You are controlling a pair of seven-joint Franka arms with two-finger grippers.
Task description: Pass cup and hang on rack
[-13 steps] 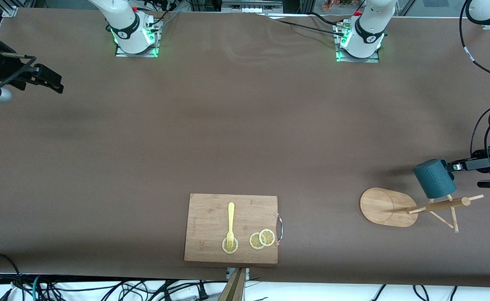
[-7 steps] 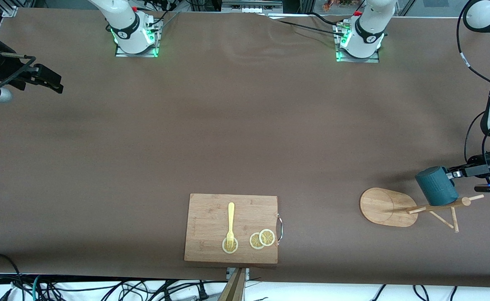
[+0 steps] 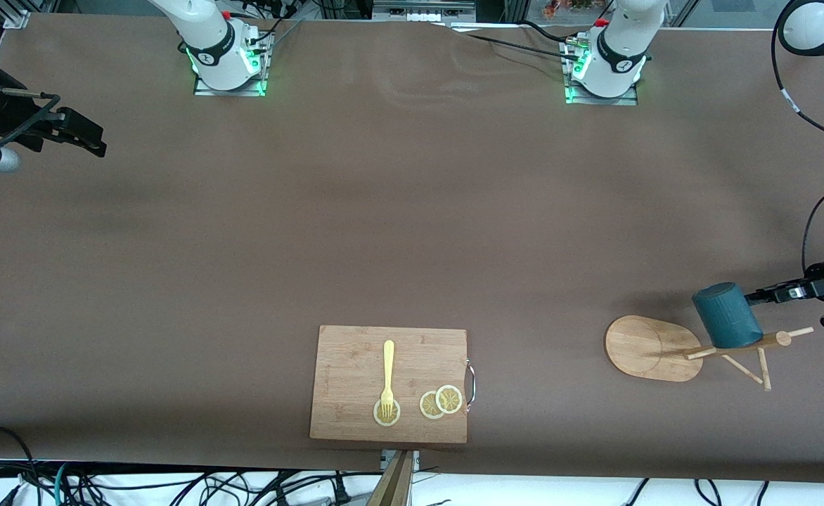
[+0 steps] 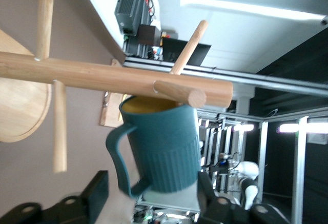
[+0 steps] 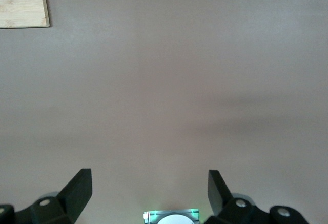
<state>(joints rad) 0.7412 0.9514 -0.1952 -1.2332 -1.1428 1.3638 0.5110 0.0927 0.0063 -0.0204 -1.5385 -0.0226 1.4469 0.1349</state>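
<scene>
Brown cloth covers the table (image 3: 384, 232). At the left arm's end the cup (image 3: 726, 315) hangs on a peg of the rack (image 3: 654, 346) (mouth against the post), the left gripper (image 4: 154, 193) at its 3 o'clock, fingers (image 4: 95, 189) spread clear of it. Waiting over bare table, the right gripper (image 5: 148, 188) has fingers (image 5: 79, 183) wide apart

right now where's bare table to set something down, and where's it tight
Bare brown table runs wide between the robot bases and the cutting board, and between that board and the rack. It is tight at the rack: the cup hangs there and the left gripper sits beside it.
</scene>
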